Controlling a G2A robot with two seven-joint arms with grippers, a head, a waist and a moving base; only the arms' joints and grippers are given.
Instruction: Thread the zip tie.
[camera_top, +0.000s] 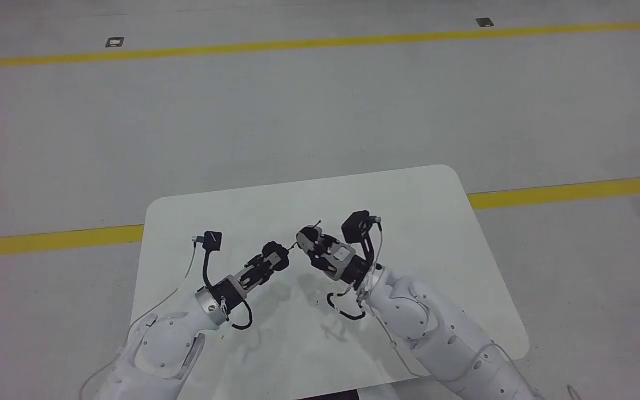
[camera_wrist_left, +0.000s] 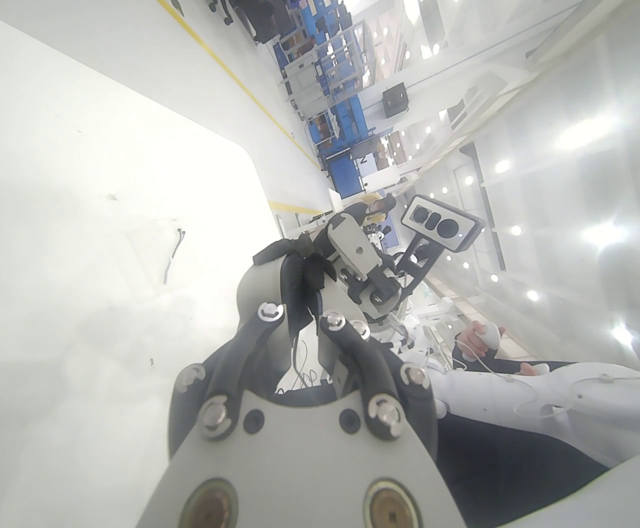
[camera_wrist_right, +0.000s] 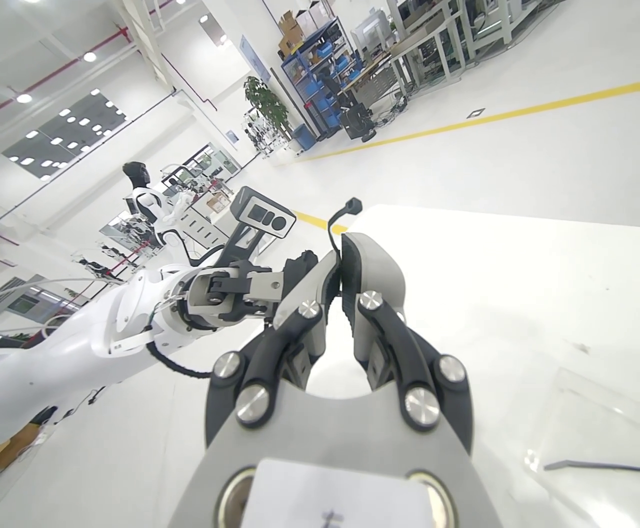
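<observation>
White table (camera_top: 400, 210), above its middle: right gripper (camera_wrist_right: 341, 255) is pinching the zip tie (camera_wrist_right: 353, 204), head protruding; left gripper (camera_wrist_left: 300, 260) is pressing shut, contents unclear. Recommend squaring tail to head before feeding.

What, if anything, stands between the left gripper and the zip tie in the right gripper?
Nothing visible does. The right gripper pinches the zip tie, head end free; the left gripper sits close beside it.

Zip tie (camera_wrist_right: 353, 204): smooth black plastic. Right gripper (camera_wrist_right: 341, 252): ribbed black rubbery pads (camera_wrist_right: 351, 272), matt grey metal-look shells. Table (camera_wrist_right: 500, 260) under it: white, smooth, matt.
</observation>
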